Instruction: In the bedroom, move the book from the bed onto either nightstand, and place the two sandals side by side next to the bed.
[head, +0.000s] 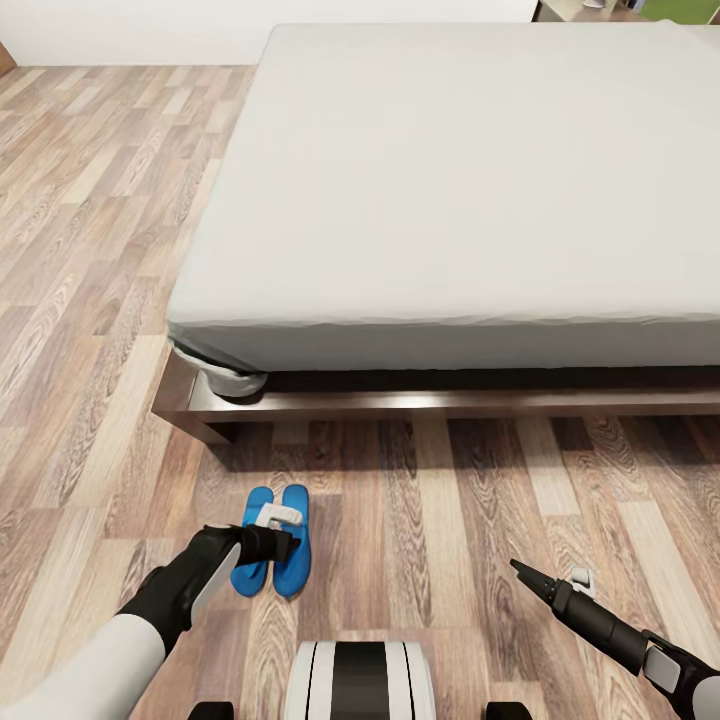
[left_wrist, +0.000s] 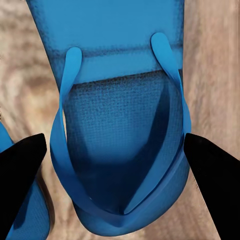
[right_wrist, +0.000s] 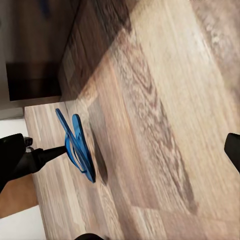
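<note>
- One blue sandal lies on the wood-plank floor (head: 90, 300) near the bed (head: 450, 200) corner; the other is held just above the floor.
- Left gripper (left_wrist: 117, 155) holds one sandal between its wide-set fingers, likely for release.
- Right gripper (head: 530, 580) idle, apart from sandals; appears open, empty.

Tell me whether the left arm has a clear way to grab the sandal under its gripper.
It already has the sandal. The left gripper holds it just above the wood floor, its fingers flanking the sole. The second sandal lies close alongside and might crowd one finger.
</note>
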